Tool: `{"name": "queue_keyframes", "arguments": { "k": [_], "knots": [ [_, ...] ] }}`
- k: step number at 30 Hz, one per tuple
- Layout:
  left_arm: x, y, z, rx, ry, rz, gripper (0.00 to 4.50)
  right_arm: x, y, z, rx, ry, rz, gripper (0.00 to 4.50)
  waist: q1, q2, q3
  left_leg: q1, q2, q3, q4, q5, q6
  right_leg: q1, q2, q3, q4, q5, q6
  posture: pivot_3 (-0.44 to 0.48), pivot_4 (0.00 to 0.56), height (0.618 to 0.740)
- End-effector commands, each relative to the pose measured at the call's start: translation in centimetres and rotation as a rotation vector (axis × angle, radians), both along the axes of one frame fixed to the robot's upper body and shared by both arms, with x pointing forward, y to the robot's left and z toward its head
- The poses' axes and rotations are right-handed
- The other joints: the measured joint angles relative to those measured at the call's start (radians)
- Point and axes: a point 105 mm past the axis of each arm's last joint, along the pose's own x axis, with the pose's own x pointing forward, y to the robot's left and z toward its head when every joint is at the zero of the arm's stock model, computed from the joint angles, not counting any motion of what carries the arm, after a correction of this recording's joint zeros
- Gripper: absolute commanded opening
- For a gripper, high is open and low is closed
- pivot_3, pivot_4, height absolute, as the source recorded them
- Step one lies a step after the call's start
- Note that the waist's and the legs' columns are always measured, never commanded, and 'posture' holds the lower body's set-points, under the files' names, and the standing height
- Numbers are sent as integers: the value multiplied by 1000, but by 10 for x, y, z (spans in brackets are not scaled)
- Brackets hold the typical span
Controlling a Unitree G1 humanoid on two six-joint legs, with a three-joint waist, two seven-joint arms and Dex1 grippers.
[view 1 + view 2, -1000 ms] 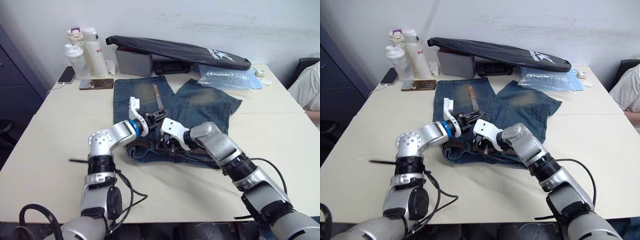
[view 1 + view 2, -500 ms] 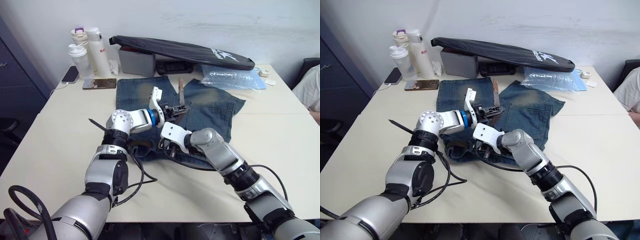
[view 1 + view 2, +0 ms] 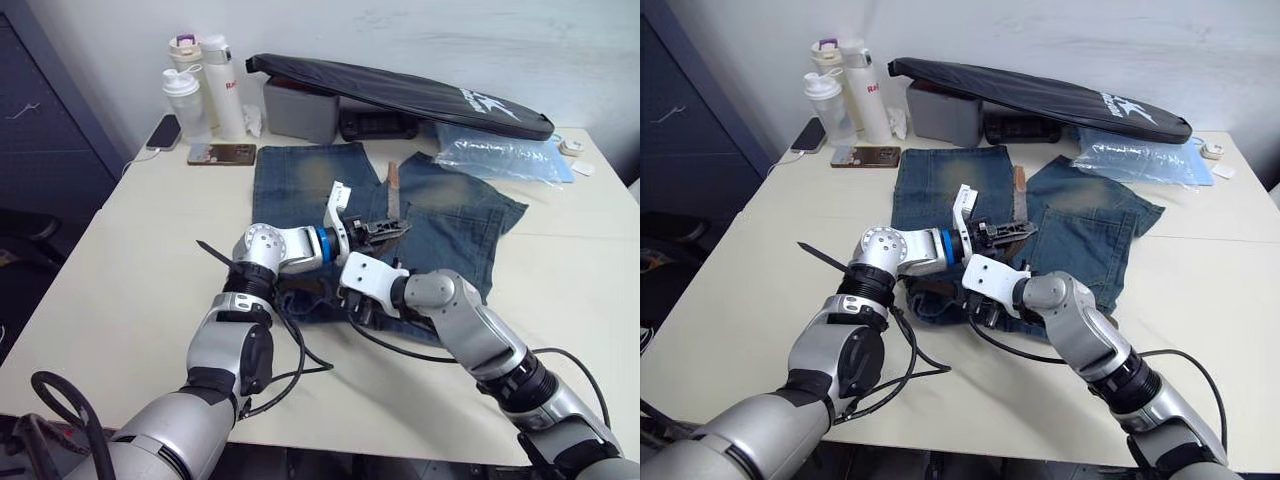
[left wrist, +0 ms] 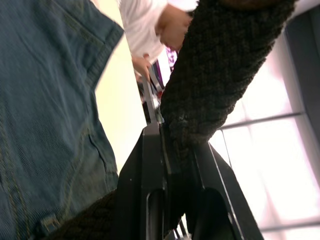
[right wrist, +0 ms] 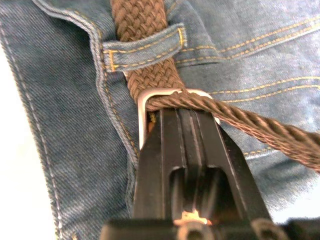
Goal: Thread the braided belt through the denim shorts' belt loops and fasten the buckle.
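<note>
Brown braided belt (image 5: 145, 30) under denim loop (image 5: 142, 49); both jaws clamp it, right at buckle (image 5: 165, 95).

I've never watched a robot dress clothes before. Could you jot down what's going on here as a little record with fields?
Surface: pale table
Garment: denim shorts lying flat
Belt: braided belt passes under a belt loop
Buckle: buckle at right gripper, resting on the waistband
Left gripper: shut on the belt's free end, raised over the shorts
Background: bottles, phones, black bag

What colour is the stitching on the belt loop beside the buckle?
Yellow-gold thread on the blue denim belt loop, just beside the silver buckle; clearest in the right wrist view.
</note>
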Motion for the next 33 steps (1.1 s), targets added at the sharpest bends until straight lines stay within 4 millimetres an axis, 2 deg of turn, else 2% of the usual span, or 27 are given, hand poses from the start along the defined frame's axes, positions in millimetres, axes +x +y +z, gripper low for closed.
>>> {"name": "queue_keyframes", "arguments": {
  "k": [1,4,6,9,11,13,14,17,22,27,33],
  "knots": [
    [-3,-18,50,-138,-113,-58,0,-10,-30,-56,-110,184,-120,118,4,0,2,0,-1,0,0,-1,-1,0,-1,-1,0,0,0,0,150,740],
    [-11,-26,54,-164,-117,-129,0,-8,-28,-50,-78,152,-126,118,5,-1,8,0,-3,-1,0,1,-1,1,-3,-4,-1,1,1,0,150,740],
    [-19,-35,40,-108,-108,-179,0,-7,-30,-41,-54,128,-150,118,6,-2,9,0,-5,-1,0,3,-1,1,-6,-8,-1,1,3,0,150,740],
    [-17,-42,20,13,-125,-154,0,-8,-39,-23,-13,102,-230,118,8,-2,10,0,-5,-3,0,4,-1,1,-6,-12,-1,1,3,0,150,740],
    [-16,-40,17,28,-130,-150,0,-13,-40,-8,49,97,-264,118,10,-1,9,-3,-6,-4,-1,4,-1,2,-7,-14,-1,1,3,0,150,740],
    [-15,-39,16,34,-128,-146,0,-17,-41,-2,81,102,-284,118,8,1,9,-8,-7,-5,-1,4,0,-1,-7,-16,0,1,3,0,150,740],
    [-14,-36,13,36,-123,-141,0,-20,-46,1,99,108,-311,118,7,2,10,-10,-6,-5,0,8,6,-2,-6,-17,1,1,3,0,150,740],
    [-11,-30,7,45,-114,-130,0,-28,-63,3,96,113,-385,118,12,5,11,-11,-7,-6,1,9,7,-3,-6,-19,1,1,3,0,150,740],
    [-4,-20,5,54,-113,-97,0,-32,-68,12,237,127,-485,118,7,5,14,-12,-7,-7,-2,9,7,-2,-6,-19,0,1,3,0,150,740],
    [0,-14,3,56,-110,-71,0,-37,-73,16,268,131,-523,118,7,6,18,-12,-8,-8,-1,12,6,-3,-6,-21,-1,1,3,0,150,740],
    [0,-11,-1,63,-105,-65,0,-35,-92,34,311,83,-586,118,6,8,21,-12,-8,-8,-2,13,5,-3,-6,-21,0,1,4,0,150,740]
  ]
}}
